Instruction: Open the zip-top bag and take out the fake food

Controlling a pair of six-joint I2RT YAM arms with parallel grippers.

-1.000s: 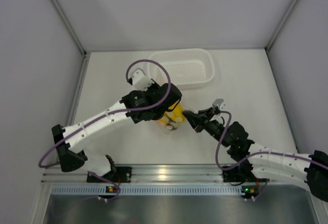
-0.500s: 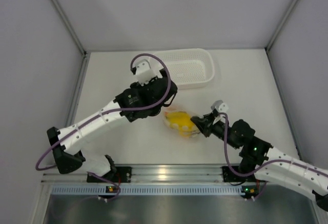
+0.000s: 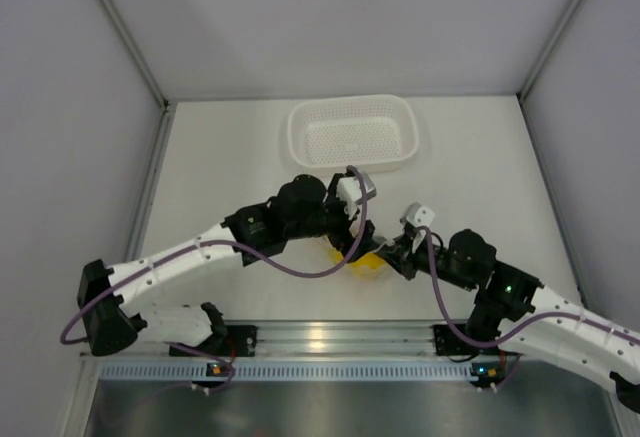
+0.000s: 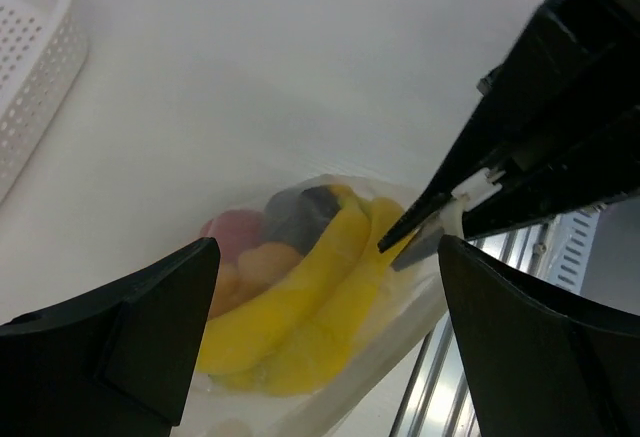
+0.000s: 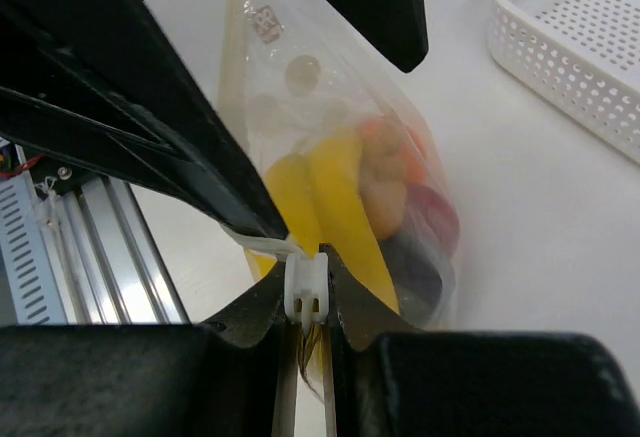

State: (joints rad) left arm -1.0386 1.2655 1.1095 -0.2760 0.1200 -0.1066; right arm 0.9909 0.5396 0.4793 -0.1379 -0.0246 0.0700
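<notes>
The clear zip-top bag (image 3: 368, 262) lies on the white table between the two arms. It holds the fake food: a yellow banana (image 4: 300, 307), a red fruit (image 4: 232, 232), a dark purple piece (image 4: 300, 212) and orange bits (image 4: 262, 262). My right gripper (image 5: 305, 257) is shut on the bag's white zipper slider (image 5: 305, 292) at the bag's near right end. My left gripper (image 4: 320, 337) stands wide open over the bag, one finger on each side, touching nothing. From above, the left gripper (image 3: 352, 247) covers most of the bag.
The white perforated basket (image 3: 350, 102) stands empty at the back of the table, well behind the bag. The aluminium rail (image 3: 320, 337) with both arm bases runs along the near edge, close to the bag's near side.
My left gripper opened, rose off the bag, then came back down astride it. The right gripper kept its grip, and the bag shifted toward the right and the near edge.
</notes>
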